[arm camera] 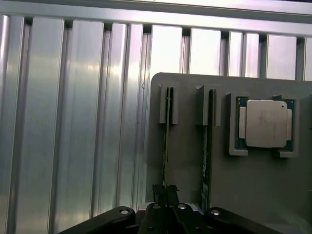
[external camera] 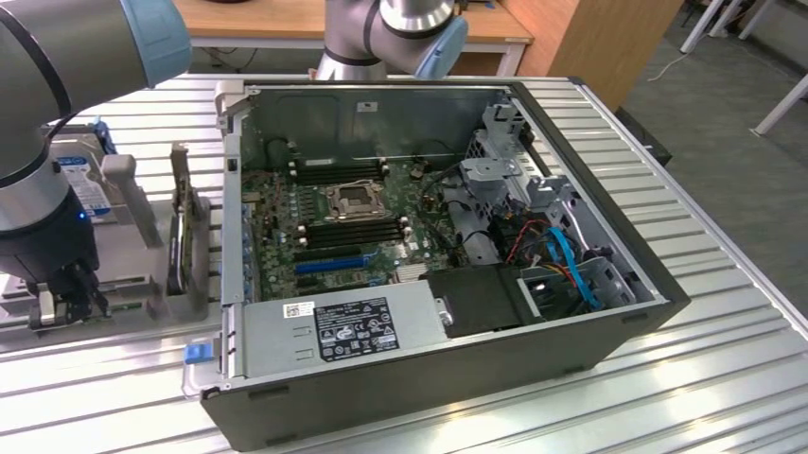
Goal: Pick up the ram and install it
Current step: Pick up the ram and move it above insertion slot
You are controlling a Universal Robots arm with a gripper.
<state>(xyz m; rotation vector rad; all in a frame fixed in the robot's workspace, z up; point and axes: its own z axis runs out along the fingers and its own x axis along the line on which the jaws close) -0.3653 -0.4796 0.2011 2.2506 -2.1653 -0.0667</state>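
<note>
The ram point(arm camera: 166, 141) stands on edge in a slot of the grey holder point(arm camera: 185, 161), so I see it as a thin green strip. My gripper point(arm camera: 165, 194) is shut on the ram's near end, its dark fingertips point(arm camera: 157, 191) pinched against the board. A second stick point(arm camera: 204, 146) stands in the neighbouring slot. In the exterior view my gripper point(external camera: 76, 295) reaches down onto the holder point(external camera: 127, 303) at the exterior view's left, outside the open computer case point(external camera: 606, 170). Dark memory slots point(external camera: 354, 232) lie beside the processor socket point(external camera: 354, 200) on the motherboard.
A processor chip point(arm camera: 265, 124) rests in a recess of the holder. A dark expansion card point(external camera: 189, 236) and a hard drive with a blue-white label point(external camera: 82, 180) stand upright in the holder. The case holds a power supply point(external camera: 347, 326) and blue cables point(external camera: 574, 270). The ribbed metal table point(external camera: 707, 378) surrounds it.
</note>
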